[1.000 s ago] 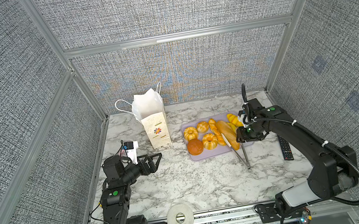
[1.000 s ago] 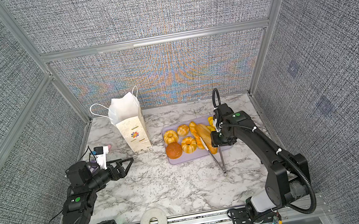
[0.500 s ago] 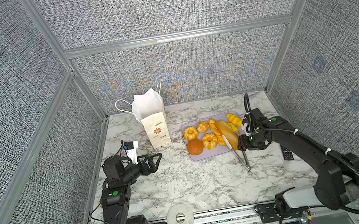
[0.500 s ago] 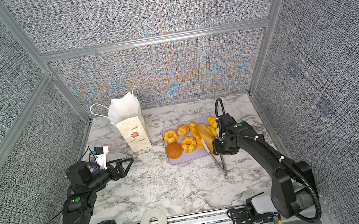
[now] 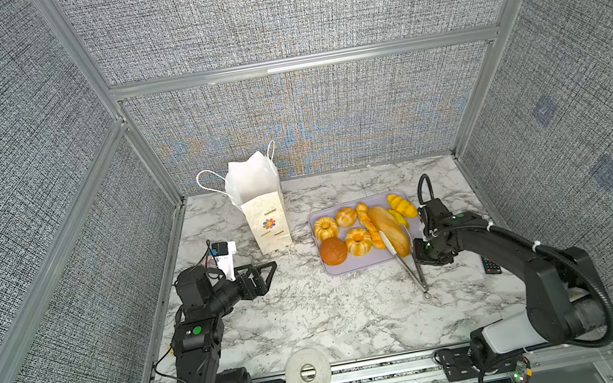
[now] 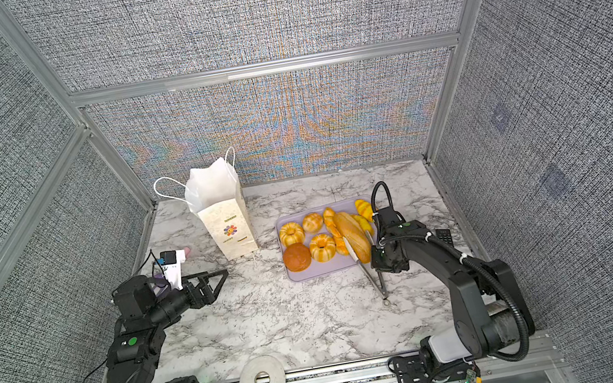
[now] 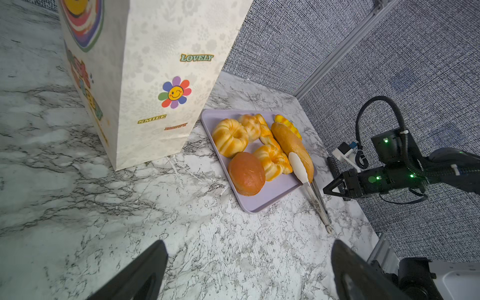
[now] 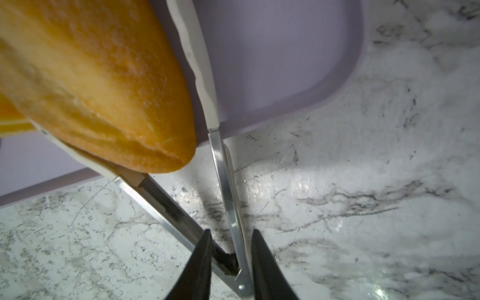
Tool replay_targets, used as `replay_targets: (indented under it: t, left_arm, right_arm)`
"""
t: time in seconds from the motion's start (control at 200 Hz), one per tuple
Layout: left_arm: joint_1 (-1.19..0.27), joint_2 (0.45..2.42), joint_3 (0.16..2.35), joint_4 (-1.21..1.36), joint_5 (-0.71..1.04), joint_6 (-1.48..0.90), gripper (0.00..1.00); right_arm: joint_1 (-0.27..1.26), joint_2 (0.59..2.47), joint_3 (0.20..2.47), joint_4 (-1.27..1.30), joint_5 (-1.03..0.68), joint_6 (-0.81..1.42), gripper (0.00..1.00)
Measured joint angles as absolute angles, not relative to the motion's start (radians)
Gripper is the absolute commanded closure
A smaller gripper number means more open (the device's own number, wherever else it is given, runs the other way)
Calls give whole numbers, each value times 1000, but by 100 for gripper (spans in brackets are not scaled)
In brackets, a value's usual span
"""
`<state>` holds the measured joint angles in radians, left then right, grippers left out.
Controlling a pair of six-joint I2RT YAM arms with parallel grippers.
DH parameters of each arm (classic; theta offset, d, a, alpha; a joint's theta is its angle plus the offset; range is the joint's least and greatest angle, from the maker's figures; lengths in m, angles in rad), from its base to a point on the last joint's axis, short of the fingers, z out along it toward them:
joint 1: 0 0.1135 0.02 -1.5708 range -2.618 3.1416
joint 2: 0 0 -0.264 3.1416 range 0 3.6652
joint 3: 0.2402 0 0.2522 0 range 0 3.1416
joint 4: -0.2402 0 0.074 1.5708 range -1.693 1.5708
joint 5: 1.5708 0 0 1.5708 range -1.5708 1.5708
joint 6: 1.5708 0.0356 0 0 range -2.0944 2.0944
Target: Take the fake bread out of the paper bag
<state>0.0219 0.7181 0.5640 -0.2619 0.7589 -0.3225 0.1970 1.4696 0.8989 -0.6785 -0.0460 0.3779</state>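
Observation:
The paper bag (image 5: 264, 216) (image 6: 228, 222) (image 7: 145, 78) stands upright at the back left, mouth open, with only white paper showing inside. The fake bread lies on a lilac tray (image 5: 363, 265) (image 6: 326, 269) (image 7: 275, 189): ring buns, a brown round bun and a long loaf (image 5: 389, 229) (image 6: 353, 235) (image 8: 98, 85). Metal tongs (image 5: 414, 267) (image 6: 374, 278) (image 8: 226, 181) with white tips rest against the loaf, their handle on the table. My right gripper (image 5: 418, 254) (image 8: 232, 233) is at the tongs' two arms near the hinge, its fingers still apart. In front of the bag my left gripper (image 5: 270, 276) (image 7: 249, 244) hangs open and empty.
A roll of tape (image 5: 307, 371) sits at the front edge. A black remote (image 5: 491, 265) lies right of my right arm. Grey padded walls close in the marble table on three sides.
My right gripper has moved from over the tray's right side toward the front and down to the tongs' handle, and its jaws have not closed on it. The left arm has not moved.

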Motion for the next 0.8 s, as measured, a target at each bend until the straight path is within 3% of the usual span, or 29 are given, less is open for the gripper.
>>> replay_targets:
  t: [0.295,0.61,0.8]
  left_arm:
    - [22,719,564,-262,759,-323,1]
    - [22,725,564,-262,759,-323,1]
    - [22,725,564,-262,758,-323,1]
  right_arm:
    - [196,1577,913,-653,-46,326,70]
    - [197,1566,886,-649,-51,302,93]
    - [191,1499,907,-677,-30,296,100]
